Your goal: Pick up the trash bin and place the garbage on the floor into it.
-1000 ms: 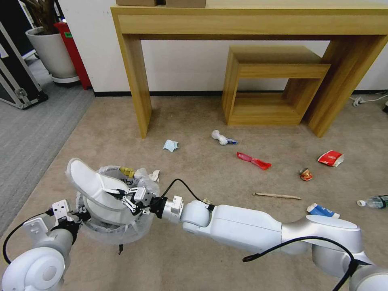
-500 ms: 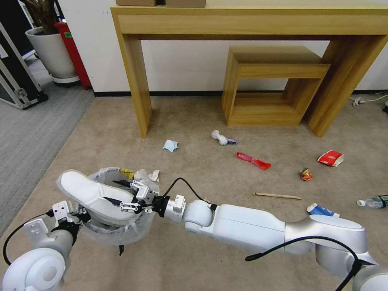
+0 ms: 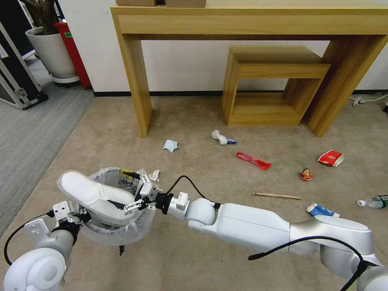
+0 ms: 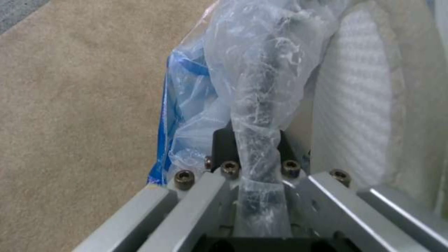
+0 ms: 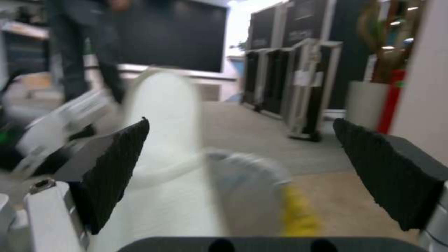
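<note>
Having let go since a second ago, the right gripper's (image 3: pixel 128 190) jaws gape beside the slipper (image 3: pixel 95 197) atop the trash bin (image 3: pixel 117 230).

A small round plastic-lined trash bin (image 3: pixel 106 226) sits front left with a white flat slipper (image 3: pixel 95 197) lying across it; scattered litter lies right, before a wooden table (image 3: pixel 250 24).
</note>
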